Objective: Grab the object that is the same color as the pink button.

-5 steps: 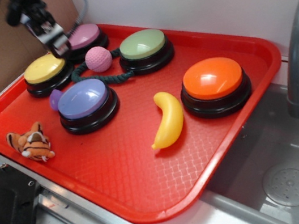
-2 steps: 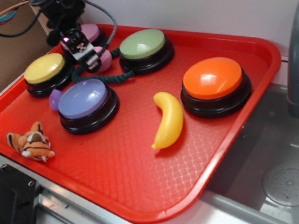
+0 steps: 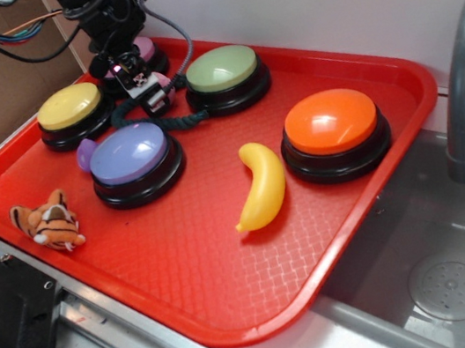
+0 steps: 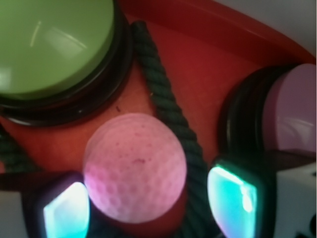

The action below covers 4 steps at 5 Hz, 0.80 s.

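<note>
Pink dimpled ball (image 4: 134,166); dark green twisted rope (image 4: 168,106); red tray (image 3: 228,255); mauve-topped button (image 4: 292,111)

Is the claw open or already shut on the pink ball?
Open. In the wrist view the claw has one finger on each side of the pink ball, with a gap showing beside the right finger.

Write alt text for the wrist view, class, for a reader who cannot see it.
A pink dimpled ball sits between the two fingertips of the open claw, close up on a red tray. A dark green rope curves beside it, with a green button upper left and a pink button right.
</note>
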Tool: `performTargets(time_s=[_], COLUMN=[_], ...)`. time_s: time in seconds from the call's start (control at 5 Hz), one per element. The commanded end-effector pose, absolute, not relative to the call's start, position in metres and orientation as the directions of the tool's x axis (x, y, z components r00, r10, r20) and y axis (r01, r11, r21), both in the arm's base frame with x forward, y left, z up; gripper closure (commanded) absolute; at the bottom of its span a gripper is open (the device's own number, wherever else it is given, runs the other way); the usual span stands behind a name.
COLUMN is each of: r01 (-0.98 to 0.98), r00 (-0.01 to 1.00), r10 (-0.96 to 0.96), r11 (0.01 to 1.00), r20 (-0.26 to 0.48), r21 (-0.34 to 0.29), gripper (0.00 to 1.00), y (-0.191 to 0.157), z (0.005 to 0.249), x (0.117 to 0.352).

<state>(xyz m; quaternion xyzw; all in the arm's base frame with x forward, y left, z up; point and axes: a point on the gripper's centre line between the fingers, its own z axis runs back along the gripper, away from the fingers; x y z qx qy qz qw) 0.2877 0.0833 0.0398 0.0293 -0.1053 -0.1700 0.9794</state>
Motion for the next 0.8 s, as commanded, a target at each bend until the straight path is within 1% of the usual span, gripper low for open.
performTargets(time_s=[0.0, 0.2, 0.4, 0.6], r01=[0.347, 0.332, 0.188, 0.106], r00=[0.904, 0.915, 0.972, 0.99], r10=[-0.37, -0.351, -0.201, -0.113], r11=[0.928, 0.935, 0.976, 0.99], r20=[0.215, 0.199, 0.121, 0.081], r21=[0.137, 0.125, 0.113, 0.089], gripper=[1.0, 1.0, 1.0, 1.0], y=[0.081, 0.081, 0.076, 0.055], z=[0.054, 0.057, 0.101, 0.134], x=[0.303, 0.302, 0.279, 0.271])
